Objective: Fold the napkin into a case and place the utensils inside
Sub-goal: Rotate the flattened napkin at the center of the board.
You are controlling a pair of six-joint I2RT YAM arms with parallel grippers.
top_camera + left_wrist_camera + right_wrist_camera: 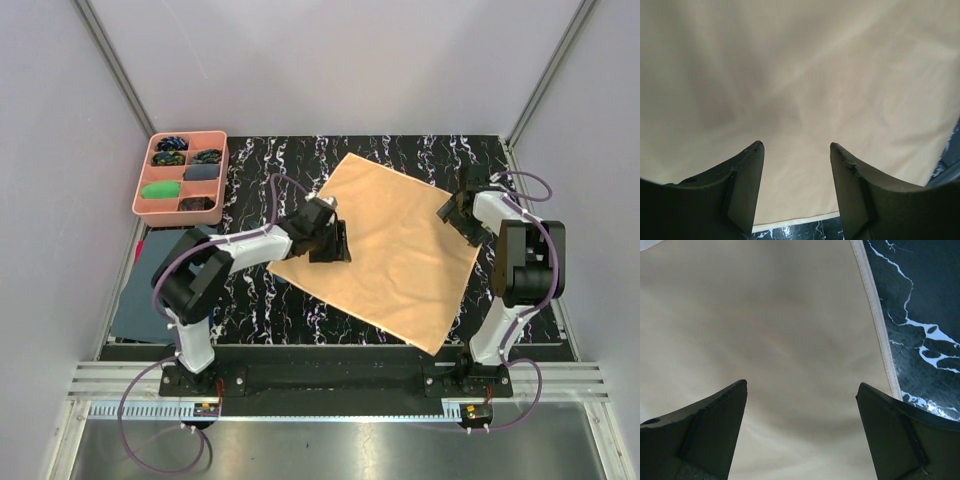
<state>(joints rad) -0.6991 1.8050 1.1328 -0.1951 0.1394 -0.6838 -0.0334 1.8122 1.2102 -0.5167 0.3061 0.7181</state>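
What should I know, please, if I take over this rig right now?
Left gripper: open, empty, over the napkin near its left edge.
Right gripper: open wide, empty, over the right edge.
The napkin lies spread flat and unfolded on the table.
Done: the napkin is laid out.
Left: every fold of the case, then putting in the utensils, which I cannot pick out in these views.
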